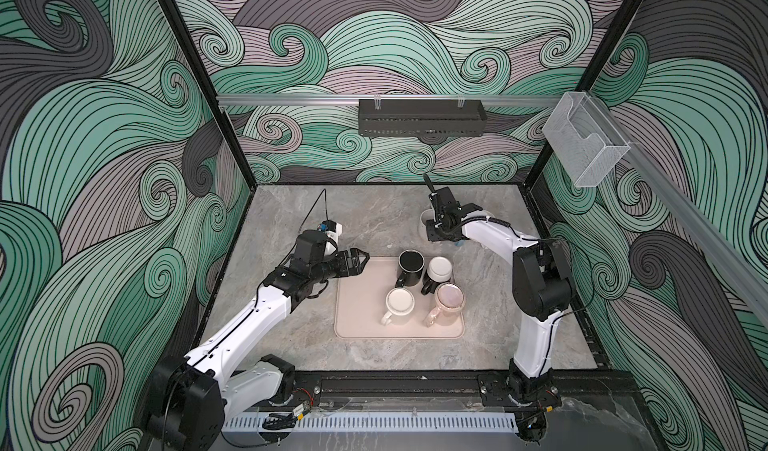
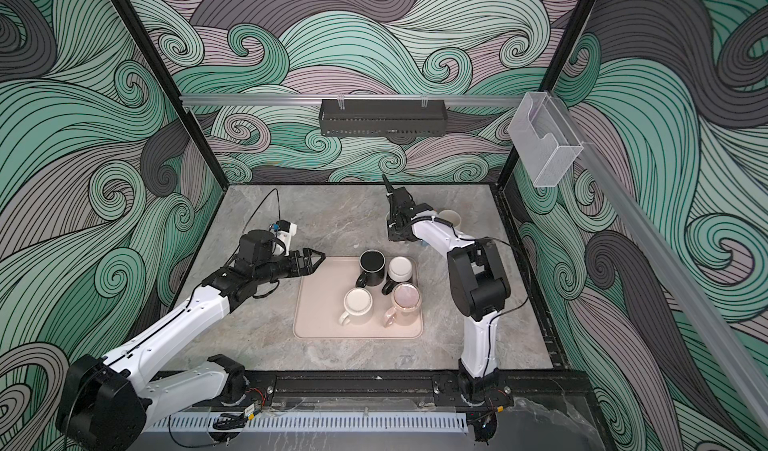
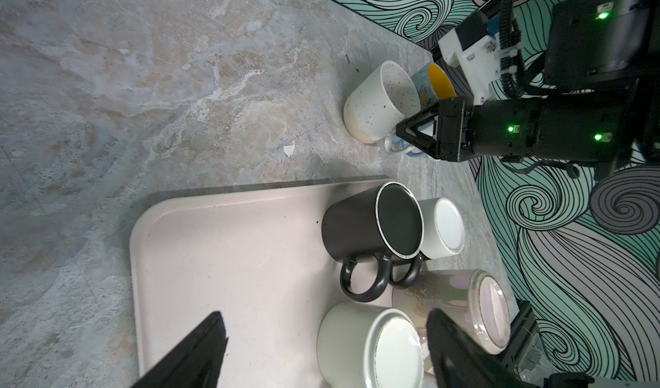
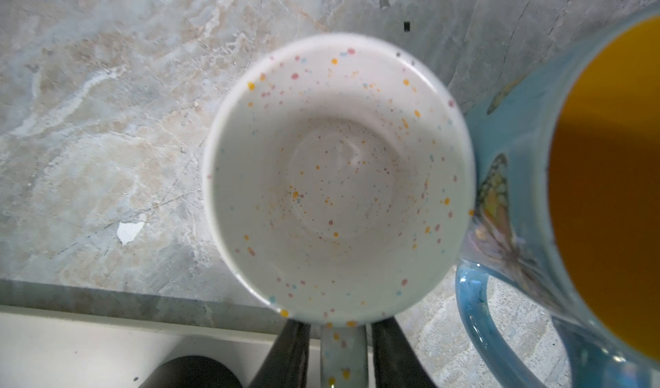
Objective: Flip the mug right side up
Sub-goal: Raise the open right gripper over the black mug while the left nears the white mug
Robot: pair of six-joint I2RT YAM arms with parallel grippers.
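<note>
The mug, white with coloured speckles, stands upright on the grey table with its mouth facing up; it also shows in the left wrist view and peeks out beside the arm in a top view. My right gripper straddles its handle, the two fingers a little apart from it on each side, so it is open. My left gripper hangs open over the left part of the tray, next to a cream mug, holding nothing.
A blue butterfly mug with a yellow inside stands upright right beside the speckled one. On the pink tray, upside down: a black mug, a white one, a cream one and a pink iridescent one.
</note>
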